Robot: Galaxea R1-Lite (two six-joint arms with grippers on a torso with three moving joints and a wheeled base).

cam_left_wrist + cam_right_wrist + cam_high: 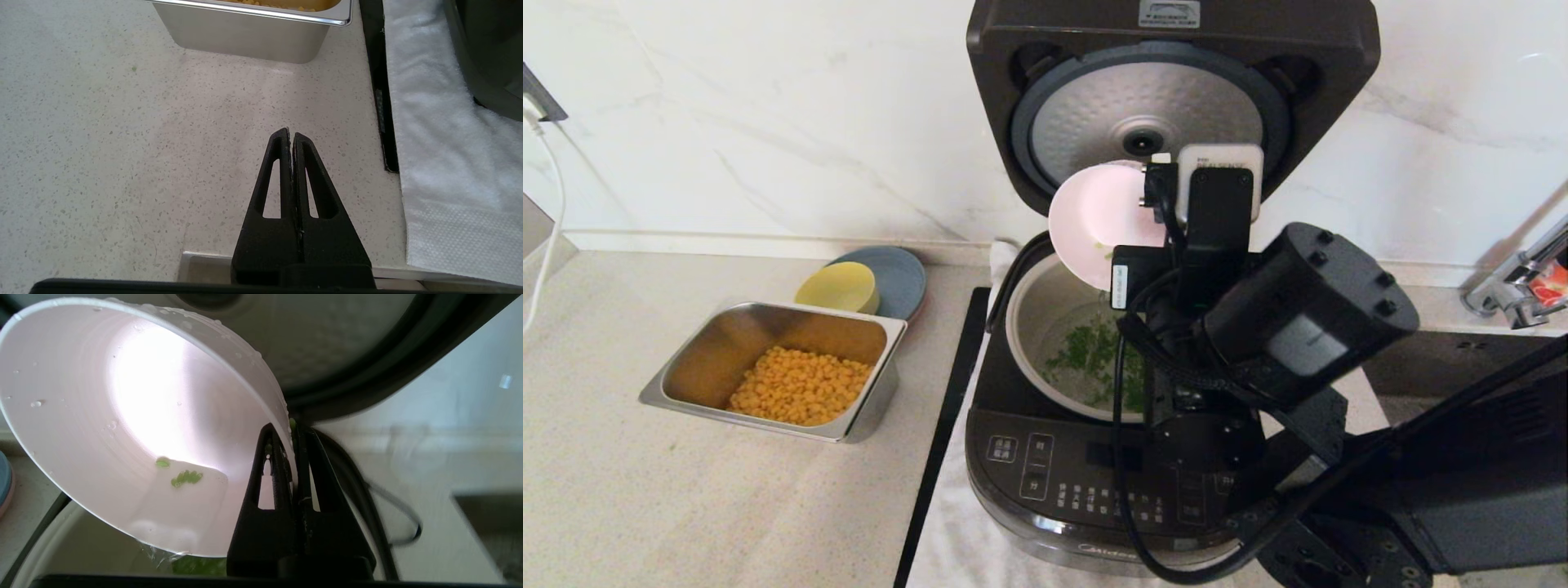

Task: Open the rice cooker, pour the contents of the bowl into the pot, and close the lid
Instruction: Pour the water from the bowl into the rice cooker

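The black rice cooker (1045,482) stands with its lid (1168,90) raised, silver underside facing me. My right gripper (291,430) is shut on the rim of the pale pink bowl (1094,220) (122,428), holding it tipped steeply over the grey-beige pot (1037,318). Chopped green herbs (1094,351) lie in water at the pot's bottom. A few green bits (186,477) cling inside the bowl. In the head view the right arm hides the pot's right half. My left gripper (291,134) hangs shut and empty over the counter, left of the cooker.
A steel tray (686,367) (245,36) of yellow corn kernels sits left of the cooker. Behind it are a yellow bowl (837,287) and a blue-grey plate (903,273). A white towel (441,163) lies under the cooker. A tap (1515,286) stands at the far right.
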